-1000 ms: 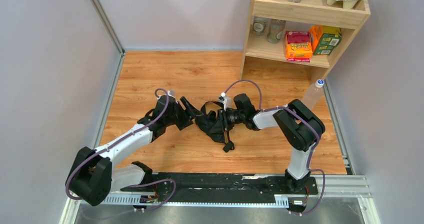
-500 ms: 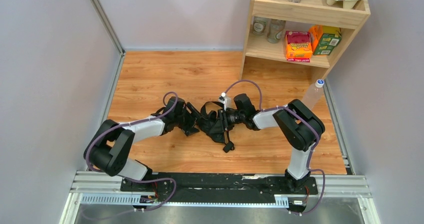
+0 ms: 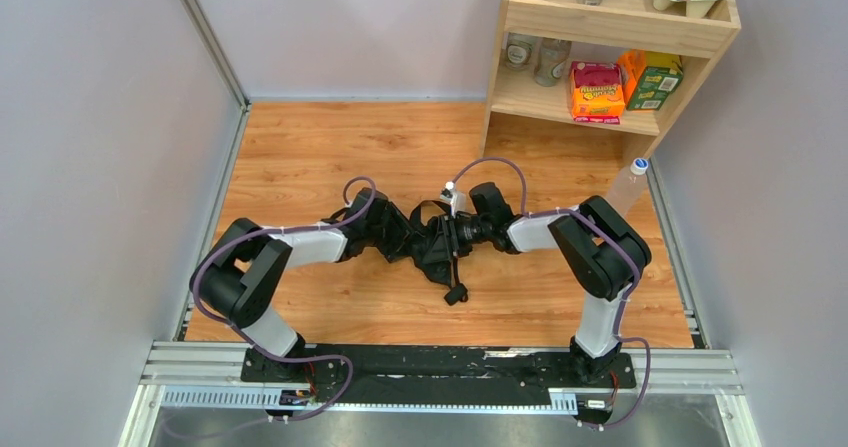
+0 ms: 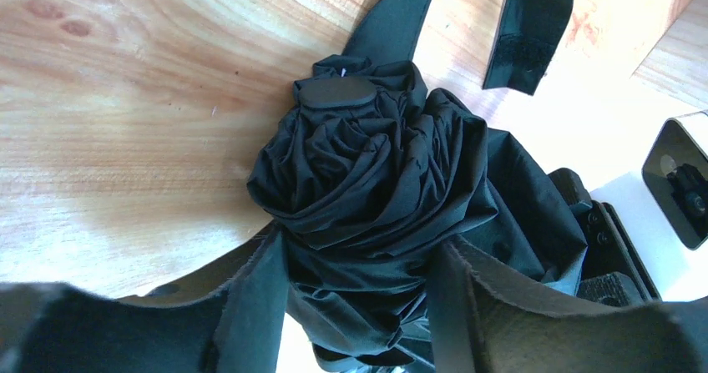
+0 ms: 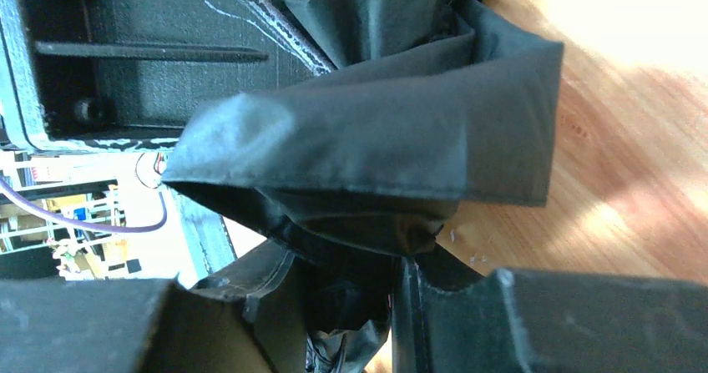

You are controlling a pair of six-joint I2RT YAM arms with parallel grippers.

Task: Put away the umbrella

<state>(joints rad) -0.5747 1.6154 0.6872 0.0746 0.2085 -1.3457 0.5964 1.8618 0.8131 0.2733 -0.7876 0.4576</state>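
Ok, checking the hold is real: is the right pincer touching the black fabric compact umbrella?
Touching. The right wrist view shows the black fabric compact umbrella wedged between the fingers of the right pincer, pressed against both, no gap.

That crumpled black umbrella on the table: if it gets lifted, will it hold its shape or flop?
Probably floppy: the umbrella is loose, crumpled fabric, so it would likely sag and shift. Its strap would probably dangle. Being lumpy, it seems unlikely to roll.
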